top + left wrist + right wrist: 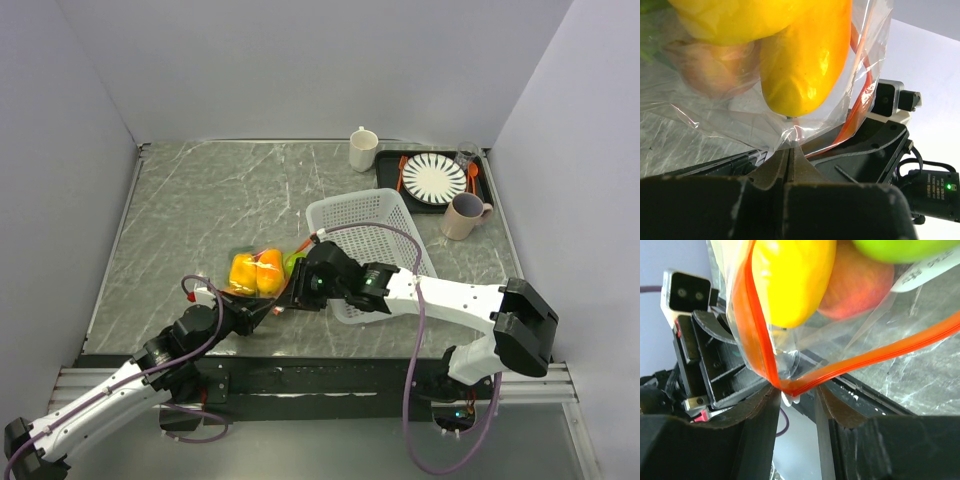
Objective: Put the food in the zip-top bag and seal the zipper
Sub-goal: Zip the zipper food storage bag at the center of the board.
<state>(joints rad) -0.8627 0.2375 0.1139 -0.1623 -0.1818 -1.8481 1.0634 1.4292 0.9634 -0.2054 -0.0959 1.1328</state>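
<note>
The zip-top bag (262, 270) lies near the table's front, left of the basket, with food inside. A yellow pepper (800, 60) and a peach (715, 70) show through the plastic, and a green apple (900, 247) sits beside them. My left gripper (790, 146) is shut on the bag's clear edge, just beside the orange-red zipper (856, 112). My right gripper (799, 390) is open, and a sharp fold of the zipper (790, 385) sits between its fingertips, touching the left finger. In the top view both grippers meet at the bag's near right corner (285, 297).
A white mesh basket (365, 240) stands right behind my right arm. A white cup (363, 149), a black tray with a striped plate (434, 179) and a pink mug (464, 216) stand at the back right. A purple cable (415, 330) loops over the right arm.
</note>
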